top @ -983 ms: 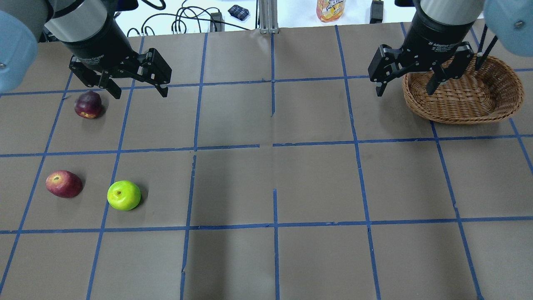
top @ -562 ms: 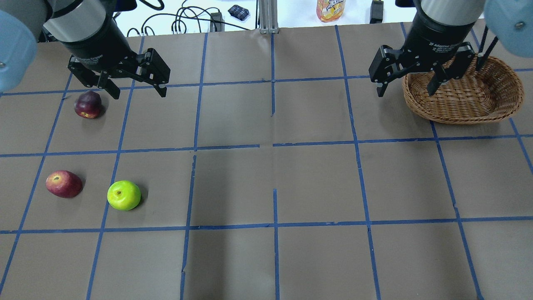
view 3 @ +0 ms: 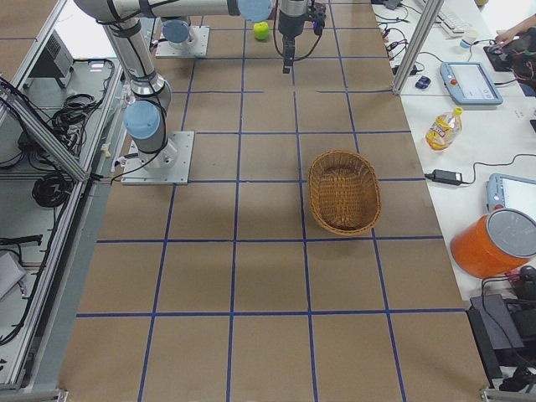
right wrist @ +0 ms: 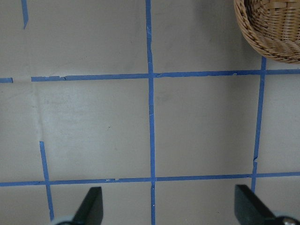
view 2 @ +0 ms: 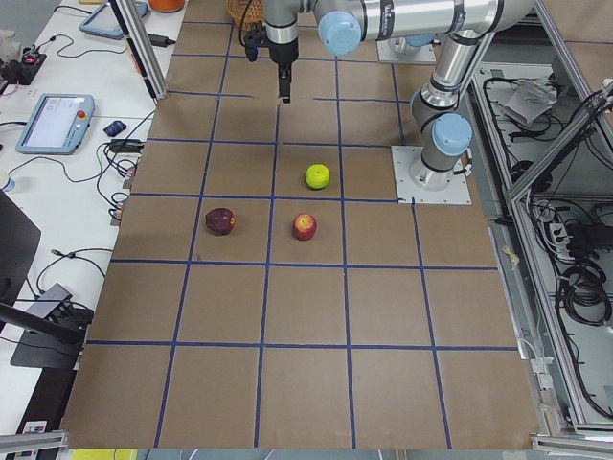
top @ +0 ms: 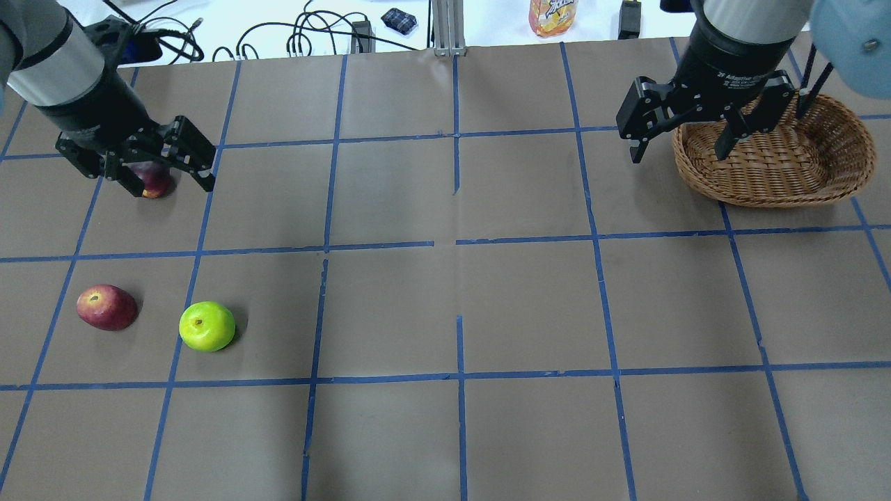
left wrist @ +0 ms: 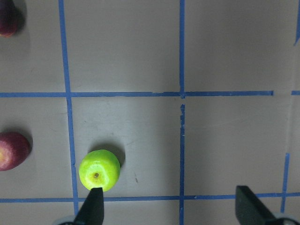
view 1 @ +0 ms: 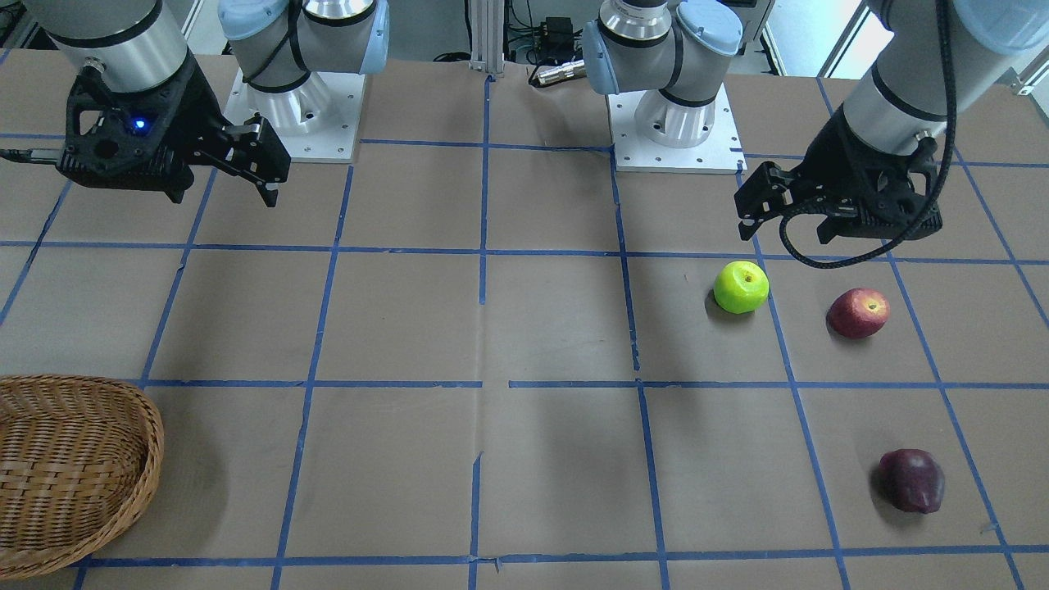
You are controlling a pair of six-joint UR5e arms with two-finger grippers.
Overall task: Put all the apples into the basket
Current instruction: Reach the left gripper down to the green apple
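Observation:
Three apples lie on the table's left side. The lime green apple and the red apple are side by side. The dark maroon apple lies farther back, partly covered in the overhead view by my left gripper. That gripper is open, empty and held above the table. In the left wrist view the green apple sits just beyond one fingertip. The wicker basket stands at the far right and holds nothing. My right gripper is open and empty, above bare table, to the left of the basket and nearer me.
Brown paper with a blue tape grid covers the table. Cables, a juice pouch and small items lie beyond the far edge. The arm bases stand at the robot's side of the table.
My left gripper has moved left and down in the overhead view and now overlaps the maroon apple. The right gripper, the apples and the basket have stayed put.

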